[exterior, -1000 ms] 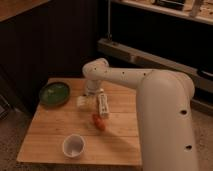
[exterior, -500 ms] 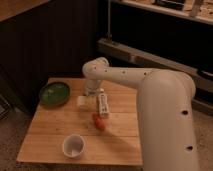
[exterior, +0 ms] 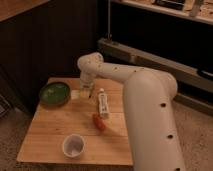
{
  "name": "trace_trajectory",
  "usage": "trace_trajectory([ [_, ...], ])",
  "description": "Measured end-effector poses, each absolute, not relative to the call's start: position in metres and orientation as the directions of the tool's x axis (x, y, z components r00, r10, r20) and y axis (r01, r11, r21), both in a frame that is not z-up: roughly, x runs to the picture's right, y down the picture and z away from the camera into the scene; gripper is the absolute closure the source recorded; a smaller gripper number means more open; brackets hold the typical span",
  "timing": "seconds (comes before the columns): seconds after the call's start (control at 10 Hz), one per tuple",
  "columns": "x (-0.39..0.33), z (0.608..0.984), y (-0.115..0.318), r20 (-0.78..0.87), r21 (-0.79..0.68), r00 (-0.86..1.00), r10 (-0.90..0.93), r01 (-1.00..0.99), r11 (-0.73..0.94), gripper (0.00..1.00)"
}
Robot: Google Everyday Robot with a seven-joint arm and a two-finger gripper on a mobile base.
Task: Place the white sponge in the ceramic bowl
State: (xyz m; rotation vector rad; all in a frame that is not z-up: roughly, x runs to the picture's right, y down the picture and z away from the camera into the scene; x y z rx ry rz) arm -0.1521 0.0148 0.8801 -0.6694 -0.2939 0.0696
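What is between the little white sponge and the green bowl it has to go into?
Nothing visible. The small off-white rectangular sponge is held above the wooden table just right of the glossy dark green ceramic bowl. The gripper is closed on the sponge. The long white tube, orange-red object and white cup all sit off that path.

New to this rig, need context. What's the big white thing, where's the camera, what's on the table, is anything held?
The big white shape is the robot's single arm, reaching from the right over a wooden table. There is one camera view, looking down at the table from high beside the arm. The gripper at the arm's end is closed on the white sponge, just right of the green ceramic bowl. The gripper holds the sponge. Also on the table: a white tube, a small red-orange object, and a white cup.
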Motion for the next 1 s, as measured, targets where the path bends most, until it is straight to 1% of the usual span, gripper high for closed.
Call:
trace_trajectory([
  [0.5, -0.209, 0.901, -0.019, 0.315, -0.606, 0.934, 0.168, 0.062, 0.793, 0.85],
  [0.7, -0.246, 0.908, -0.029, 0.377, -0.608, 0.905, 0.196, 0.082, 0.790, 0.85],
  [0.8, -0.257, 0.910, -0.032, 0.402, -0.610, 0.889, 0.217, 0.083, 0.788, 0.85],
  [0.9, -0.272, 0.914, -0.036, 0.460, -0.617, 0.844, 0.276, 0.080, 0.783, 0.85],
  [1.0, -0.281, 0.917, -0.037, 0.503, -0.631, 0.795, 0.338, 0.071, 0.772, 0.82],
])
